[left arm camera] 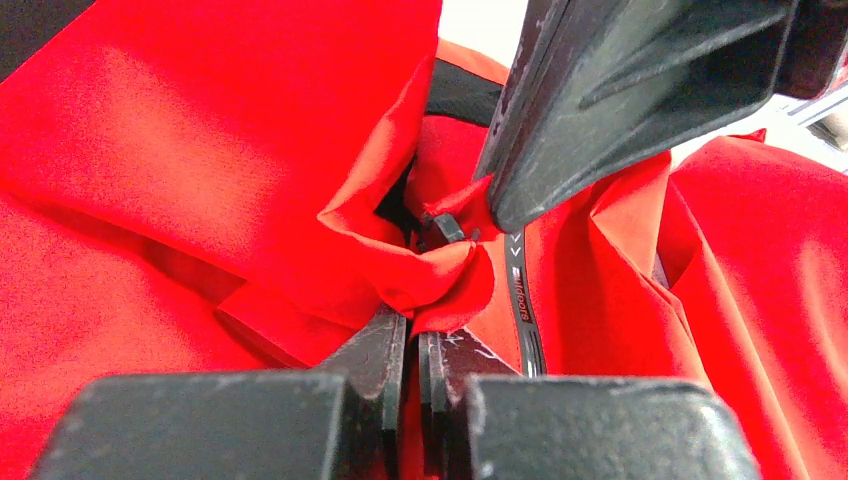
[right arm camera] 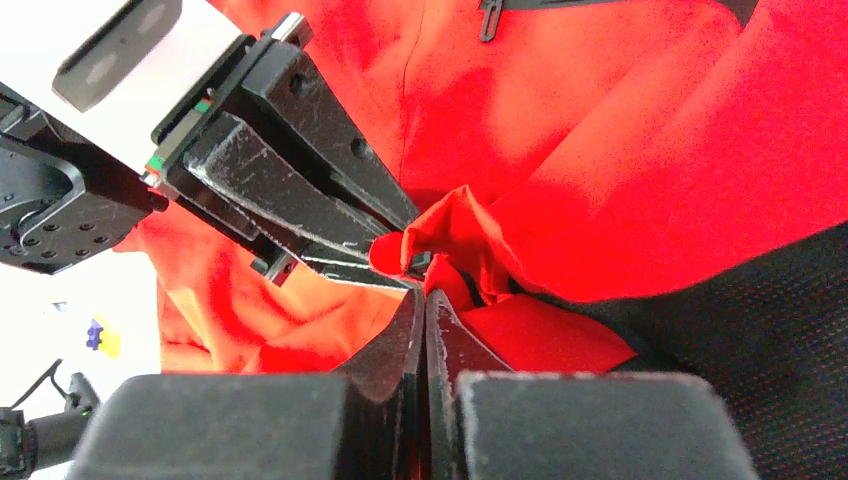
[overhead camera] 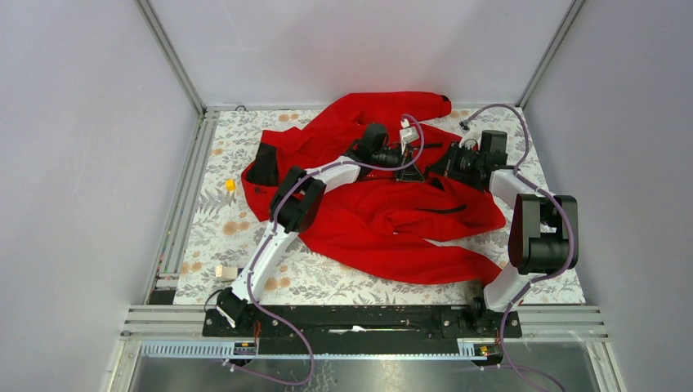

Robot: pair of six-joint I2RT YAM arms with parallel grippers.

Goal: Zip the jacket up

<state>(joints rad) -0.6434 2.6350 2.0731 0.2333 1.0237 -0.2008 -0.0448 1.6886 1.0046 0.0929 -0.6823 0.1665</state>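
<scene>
Currently my left claw (left arm camera: 412,330) and right claw (right arm camera: 425,300) each pinch a bunched fold of the red jacket (overhead camera: 384,220), crumpled across the surface (overhead camera: 327,278) (the dark slider (left arm camera: 440,228) sits between them), so I reckon any tug risks fabric jamming it or slipping free.

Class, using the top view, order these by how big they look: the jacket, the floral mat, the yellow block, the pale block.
Largest to smallest:
floral mat
jacket
pale block
yellow block
The pale block looks clearly bigger than the yellow one; the yellow one lies farther away.
</scene>
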